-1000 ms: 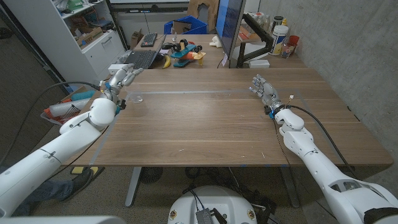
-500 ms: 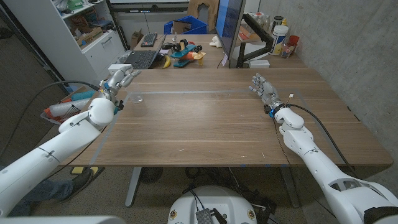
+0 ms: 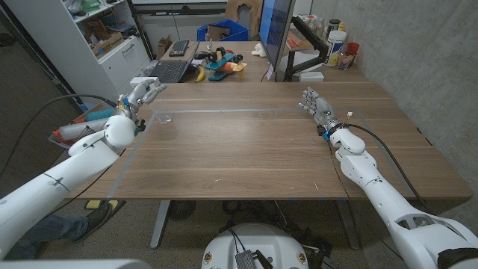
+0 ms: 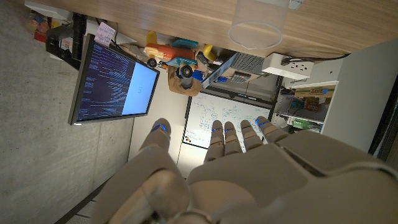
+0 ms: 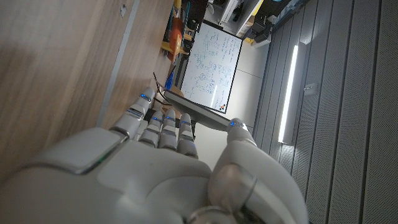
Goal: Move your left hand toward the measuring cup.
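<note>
I see a big brown wooden table [image 3: 246, 149]. A clear measuring cup [image 3: 164, 117] sits on it near the far left corner. Thin tape lines [image 3: 224, 111] cross the top.

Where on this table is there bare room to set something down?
Bare wood runs between the clear measuring cup near the left hand and the right hand, and along the near edge. The desk behind the table is crowded.
</note>
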